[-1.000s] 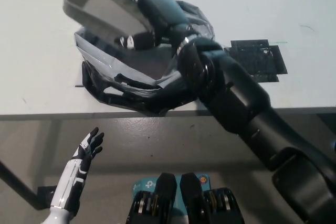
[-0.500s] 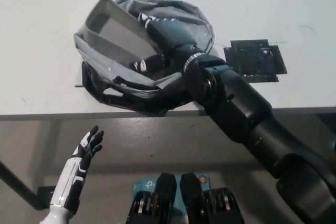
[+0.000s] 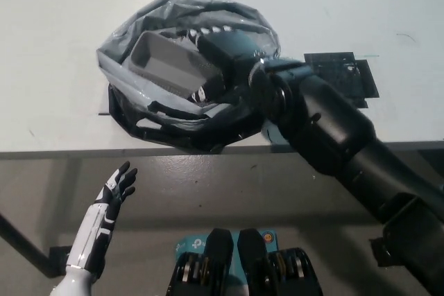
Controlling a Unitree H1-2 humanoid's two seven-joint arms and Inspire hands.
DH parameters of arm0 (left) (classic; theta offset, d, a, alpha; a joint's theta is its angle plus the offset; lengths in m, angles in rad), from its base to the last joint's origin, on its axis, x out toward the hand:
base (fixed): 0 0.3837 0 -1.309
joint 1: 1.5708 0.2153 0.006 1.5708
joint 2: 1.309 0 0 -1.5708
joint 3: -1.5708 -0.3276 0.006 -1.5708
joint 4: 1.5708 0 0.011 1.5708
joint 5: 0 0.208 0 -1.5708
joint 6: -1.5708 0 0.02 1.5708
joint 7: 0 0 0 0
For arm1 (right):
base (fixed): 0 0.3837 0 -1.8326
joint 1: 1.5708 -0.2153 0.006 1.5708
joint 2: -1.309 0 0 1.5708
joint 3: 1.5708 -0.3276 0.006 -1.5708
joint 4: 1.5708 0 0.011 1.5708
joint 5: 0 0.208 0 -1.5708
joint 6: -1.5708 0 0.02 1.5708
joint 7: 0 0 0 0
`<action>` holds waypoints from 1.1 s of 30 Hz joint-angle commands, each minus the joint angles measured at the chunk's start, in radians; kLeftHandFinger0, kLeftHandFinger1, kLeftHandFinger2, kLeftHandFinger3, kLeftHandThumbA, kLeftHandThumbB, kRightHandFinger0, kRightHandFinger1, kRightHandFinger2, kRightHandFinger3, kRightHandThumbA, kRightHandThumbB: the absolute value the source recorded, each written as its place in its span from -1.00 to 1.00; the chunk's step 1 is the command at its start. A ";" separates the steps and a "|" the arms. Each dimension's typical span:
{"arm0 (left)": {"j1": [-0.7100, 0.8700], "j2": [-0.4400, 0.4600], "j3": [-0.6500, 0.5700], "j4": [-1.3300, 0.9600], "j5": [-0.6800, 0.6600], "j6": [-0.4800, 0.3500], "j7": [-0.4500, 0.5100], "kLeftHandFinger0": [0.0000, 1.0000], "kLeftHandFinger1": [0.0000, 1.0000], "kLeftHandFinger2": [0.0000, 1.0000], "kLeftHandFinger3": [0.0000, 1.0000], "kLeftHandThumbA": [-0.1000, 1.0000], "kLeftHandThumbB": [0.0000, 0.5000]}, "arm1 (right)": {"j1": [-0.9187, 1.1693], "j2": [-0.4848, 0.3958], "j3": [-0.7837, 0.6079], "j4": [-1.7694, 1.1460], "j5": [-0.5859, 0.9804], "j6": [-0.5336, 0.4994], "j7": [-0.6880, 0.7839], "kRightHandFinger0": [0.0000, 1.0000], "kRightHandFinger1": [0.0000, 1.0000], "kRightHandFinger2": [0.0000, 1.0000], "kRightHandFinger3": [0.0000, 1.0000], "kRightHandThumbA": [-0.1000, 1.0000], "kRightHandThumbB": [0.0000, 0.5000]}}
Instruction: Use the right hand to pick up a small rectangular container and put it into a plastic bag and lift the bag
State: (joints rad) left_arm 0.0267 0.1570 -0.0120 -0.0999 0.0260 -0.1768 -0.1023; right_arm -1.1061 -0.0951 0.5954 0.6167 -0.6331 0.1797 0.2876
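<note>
Head view shows the black right hand [image 3: 223,60] reaching into the mouth of the crumpled grey-and-black plastic bag [image 3: 139,119] on the white table [image 3: 55,19], its fingers opening to let go of the small grey rectangular container [image 3: 168,67], which sits tilted inside the bag's opening. By my reading, the placing step is nearly done; next the hand should draw clear, then gather the bag's rim for the lift. The white left hand [image 3: 114,192] rests low beside the table edge, fingers spread, holding nothing.

White table [image 3: 55,32], grey plastic bag [image 3: 121,50] on it, black taped patch [image 3: 347,77] beside
</note>
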 commanded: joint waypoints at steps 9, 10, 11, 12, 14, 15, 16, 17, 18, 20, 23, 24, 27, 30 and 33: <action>-0.011 0.014 0.010 -0.028 -0.004 -0.013 -0.003 1.00 1.00 1.00 1.00 1.00 -0.03 | -0.119 0.012 -0.191 -0.124 0.054 -0.051 -0.092 1.00 1.00 1.00 1.00 1.00 0.99; -0.013 0.015 0.010 -0.027 -0.004 -0.011 -0.005 1.00 1.00 1.00 1.00 1.00 -0.04 | -0.118 0.014 -0.205 -0.124 0.056 -0.066 -0.108 1.00 1.00 1.00 1.00 1.00 1.00; -0.015 0.016 0.009 -0.027 -0.005 -0.011 -0.007 1.00 1.00 1.00 1.00 1.00 -0.03 | -0.116 0.017 -0.233 -0.125 0.069 -0.087 -0.142 1.00 1.00 1.00 1.00 1.00 1.00; -0.016 0.017 0.009 -0.027 -0.005 -0.011 -0.007 1.00 1.00 1.00 1.00 1.00 -0.02 | -0.116 0.016 -0.245 -0.124 0.073 -0.097 -0.159 1.00 1.00 1.00 1.00 1.00 1.00; -0.016 0.017 0.009 -0.027 -0.006 -0.010 -0.008 1.00 1.00 1.00 1.00 1.00 0.01 | -0.118 0.014 -0.263 -0.116 0.070 -0.111 -0.176 1.00 1.00 1.00 1.00 1.00 1.00; -0.016 0.017 0.009 -0.027 -0.006 -0.010 -0.009 1.00 1.00 1.00 1.00 1.00 0.02 | -0.119 0.013 -0.266 -0.112 0.069 -0.114 -0.179 1.00 1.00 1.00 1.00 1.00 1.00; -0.015 0.018 0.009 -0.029 -0.007 -0.009 -0.009 1.00 1.00 1.00 1.00 1.00 0.03 | -0.120 0.011 -0.273 -0.104 0.067 -0.111 -0.179 1.00 1.00 1.00 1.00 1.00 1.00; -0.015 0.017 0.010 -0.028 -0.005 -0.010 -0.007 1.00 1.00 1.00 1.00 1.00 0.04 | -0.118 0.004 -0.278 -0.098 0.068 -0.099 -0.163 1.00 1.00 1.00 1.00 0.99 1.00; -0.013 0.016 0.010 -0.029 -0.003 -0.010 -0.006 1.00 1.00 1.00 1.00 1.00 0.04 | -0.115 0.002 -0.279 -0.095 0.069 -0.095 -0.156 1.00 1.00 1.00 1.00 0.98 1.00; -0.011 0.016 0.011 -0.030 -0.002 -0.006 -0.005 1.00 1.00 1.00 1.00 1.00 0.00 | -0.104 -0.005 -0.282 -0.080 0.067 -0.087 -0.144 1.00 1.00 1.00 1.00 0.90 0.95; -0.010 0.012 0.012 -0.024 -0.004 -0.005 -0.003 1.00 1.00 1.00 1.00 1.00 0.00 | -0.086 -0.019 -0.279 -0.053 0.053 -0.056 -0.135 1.00 1.00 1.00 1.00 0.87 0.94; -0.003 0.011 0.011 -0.025 -0.003 -0.009 -0.003 1.00 1.00 1.00 1.00 1.00 -0.05 | -0.079 -0.022 -0.273 -0.043 0.042 -0.048 -0.140 1.00 1.00 1.00 1.00 0.90 0.97; 0.008 0.012 0.009 -0.025 0.004 -0.020 -0.001 1.00 1.00 1.00 1.00 1.00 -0.10 | -0.073 -0.030 -0.264 0.012 0.026 -0.055 -0.166 1.00 1.00 1.00 1.00 0.92 0.98; 0.016 0.009 0.010 -0.025 -0.001 -0.023 -0.001 1.00 1.00 1.00 1.00 1.00 -0.08 | -0.080 -0.039 -0.258 0.074 0.023 -0.045 -0.163 1.00 1.00 1.00 1.00 0.93 0.96; 0.021 0.007 0.009 -0.025 -0.008 -0.022 -0.004 1.00 1.00 1.00 1.00 1.00 -0.03 | -0.084 -0.046 -0.263 0.128 0.035 -0.055 -0.171 1.00 1.00 1.00 1.00 0.87 1.00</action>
State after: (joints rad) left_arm 0.0415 0.1576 -0.0058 -0.0998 0.0265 -0.1770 -0.1023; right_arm -1.1427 -0.1192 0.3392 0.7040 -0.5972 0.1326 0.1648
